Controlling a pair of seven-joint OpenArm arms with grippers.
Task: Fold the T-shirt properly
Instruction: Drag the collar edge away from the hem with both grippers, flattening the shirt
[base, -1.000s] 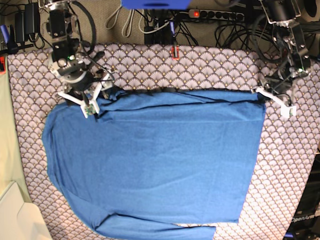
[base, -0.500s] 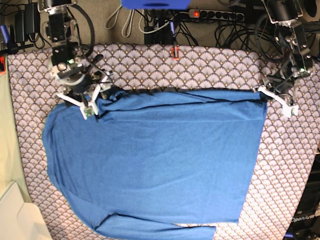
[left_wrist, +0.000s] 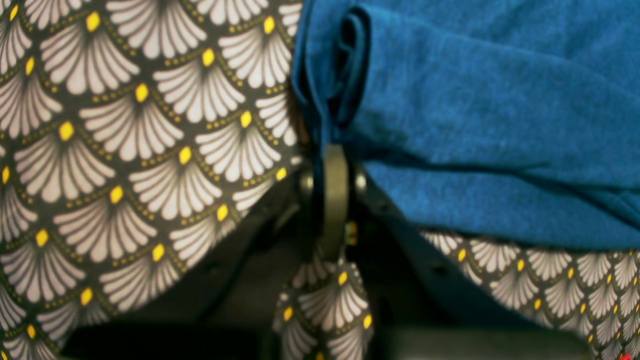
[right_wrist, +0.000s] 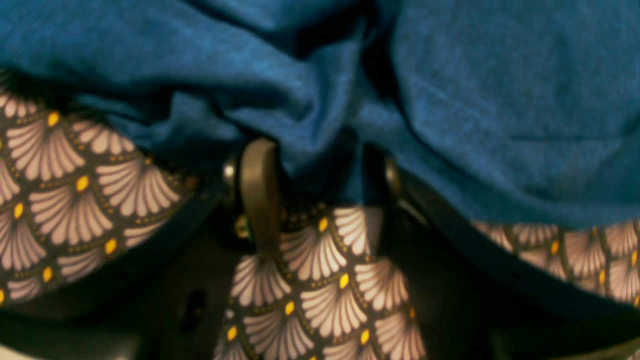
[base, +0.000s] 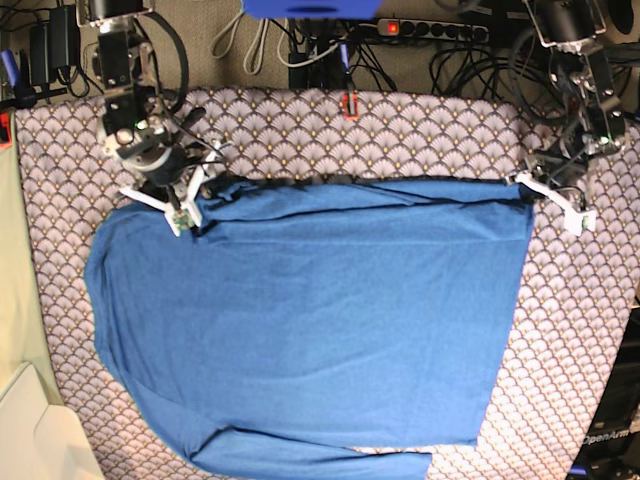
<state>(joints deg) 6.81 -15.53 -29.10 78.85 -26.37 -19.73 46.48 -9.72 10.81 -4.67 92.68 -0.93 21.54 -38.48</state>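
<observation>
The T-shirt (base: 310, 320) lay spread flat across the worktop (base: 420, 130), which was covered by a cloth printed with pale fan shapes and yellow dots. In the base view the shirt filled most of the middle, with its upper edge running nearly straight between the two arms and its lower edge reaching the bottom of the picture. One side edge curved round at the left of that view; the other ran straight down at the right.

The left gripper (base: 528, 193) sat at the shirt's upper corner on the right of the base view. From the left wrist camera its fingers (left_wrist: 334, 200) were pressed together on a rolled edge of the T-shirt (left_wrist: 475, 115), pinching the fabric just above the patterned cloth.

The right gripper (base: 193, 203) sat at the opposite upper corner. From the right wrist camera its two fingers (right_wrist: 260, 190) stood about half open and were still closing, with a bunched fold of the T-shirt (right_wrist: 450, 100) between them, not yet gripped.

Cables and a power strip (base: 430, 30) lay beyond the far edge of the worktop.
</observation>
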